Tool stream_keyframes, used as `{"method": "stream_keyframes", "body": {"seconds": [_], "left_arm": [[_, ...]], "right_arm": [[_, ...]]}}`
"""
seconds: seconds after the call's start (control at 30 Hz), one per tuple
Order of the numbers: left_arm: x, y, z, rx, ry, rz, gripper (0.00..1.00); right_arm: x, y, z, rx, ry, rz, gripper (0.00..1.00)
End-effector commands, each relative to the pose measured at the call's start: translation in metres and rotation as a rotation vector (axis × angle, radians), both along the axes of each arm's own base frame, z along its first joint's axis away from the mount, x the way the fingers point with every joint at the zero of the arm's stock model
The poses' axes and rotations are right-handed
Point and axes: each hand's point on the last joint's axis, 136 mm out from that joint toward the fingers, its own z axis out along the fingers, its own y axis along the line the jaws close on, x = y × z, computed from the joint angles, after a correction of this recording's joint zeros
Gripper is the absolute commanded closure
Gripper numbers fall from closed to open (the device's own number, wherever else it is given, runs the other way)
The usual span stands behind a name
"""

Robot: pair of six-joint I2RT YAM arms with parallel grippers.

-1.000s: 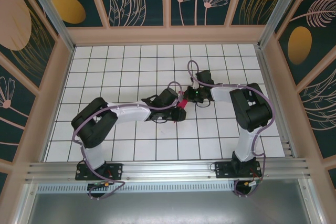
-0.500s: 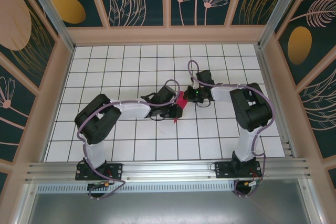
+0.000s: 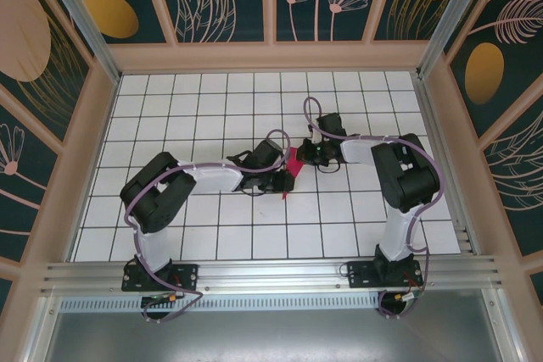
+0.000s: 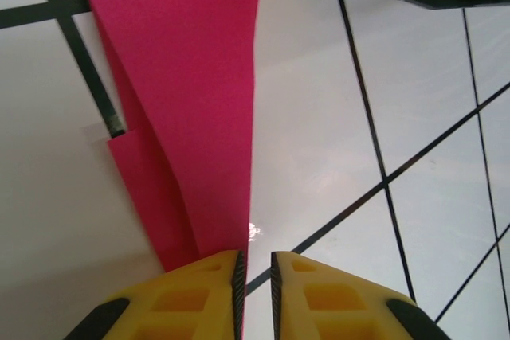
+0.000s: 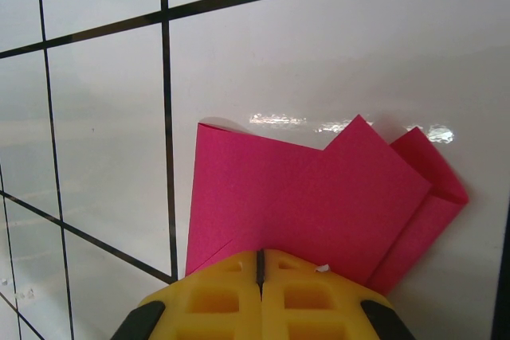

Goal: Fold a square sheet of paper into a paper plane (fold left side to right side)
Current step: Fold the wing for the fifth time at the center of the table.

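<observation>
Paper plane (image 4: 191, 101): thin, creased magenta dart

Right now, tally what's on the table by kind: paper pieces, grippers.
Folded magenta paper: 1
Grippers, left gripper still closing and right gripper pinched shut on the paper: 2
Total: 3

A: State the supporting surface.
B: A white table (image 3: 195, 116) with a black grid of square tiles.

A: What lies directly on it?
B: A folded magenta-pink sheet of paper (image 3: 290, 164) near centre, its lower tip on the tabletop.
</observation>
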Motion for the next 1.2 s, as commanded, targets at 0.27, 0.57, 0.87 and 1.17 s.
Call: {"method": "stream_keyframes", "body": {"seconds": [0.27,0.57,0.87,1.17], "left_arm": [[0.0,-0.016,0.027,-0.101,-0.037,-0.069,0.86],[0.005,-0.005,-0.005,-0.027,-0.01,-0.029,0.86],[-0.012,0.014,-0.033,0.011,0.053,-0.018,0.87],[-0.03,0.026,-0.042,0.025,0.088,-0.039,0.87]], "right_arm": [[-0.023,-0.038,-0.055,-0.173,0.147,-0.061,1.0],[-0.022,-0.038,-0.054,-0.176,0.147,-0.062,1.0],[-0.024,-0.04,-0.058,-0.184,0.158,-0.063,1.0],[-0.024,-0.041,-0.059,-0.192,0.168,-0.064,1.0]]}}
